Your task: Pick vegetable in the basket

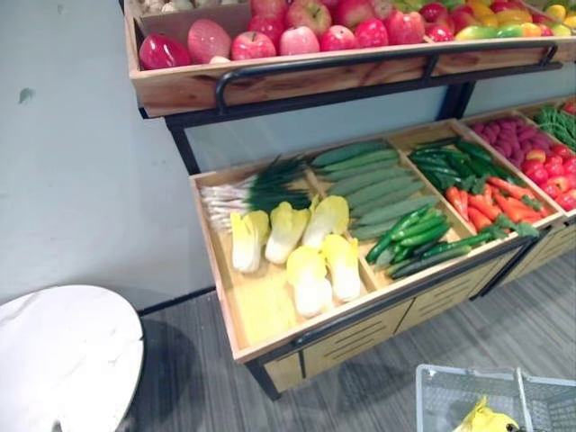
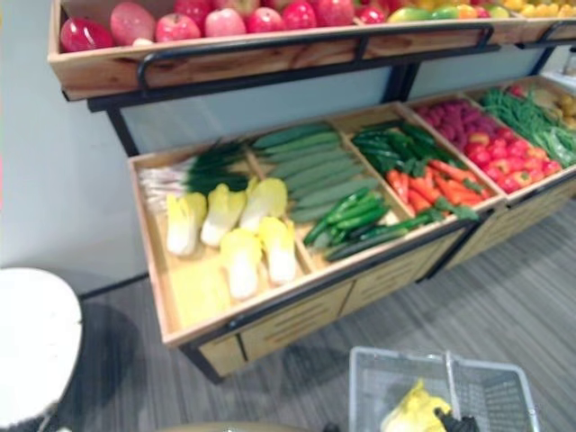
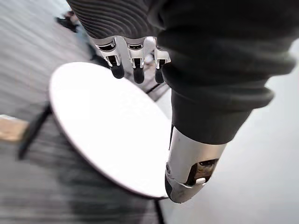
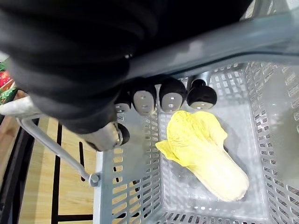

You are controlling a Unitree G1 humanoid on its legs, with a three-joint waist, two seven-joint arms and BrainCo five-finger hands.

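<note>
A grey plastic basket (image 4: 275, 140) stands low at the right, in front of the vegetable stand (image 1: 270, 315). One pale yellow napa cabbage (image 4: 205, 154) lies on its floor and also shows in the eye views (image 2: 416, 409). My right hand (image 4: 145, 100) has its fingers curled round the basket's grey handle (image 4: 224, 39). Several more napa cabbages (image 1: 306, 243) lie in the stand's left crate, beside green onions (image 1: 252, 189). My left hand (image 3: 135, 65) hangs with relaxed fingers above a white round table (image 3: 107, 130) and holds nothing.
The stand's lower crates also hold cucumbers (image 1: 369, 180), green peppers (image 1: 459, 162), carrots (image 1: 490, 202) and red produce (image 1: 531, 148). Above them is an upper shelf of apples (image 1: 297, 36) with a black rail. The white table (image 1: 63, 355) is at the lower left.
</note>
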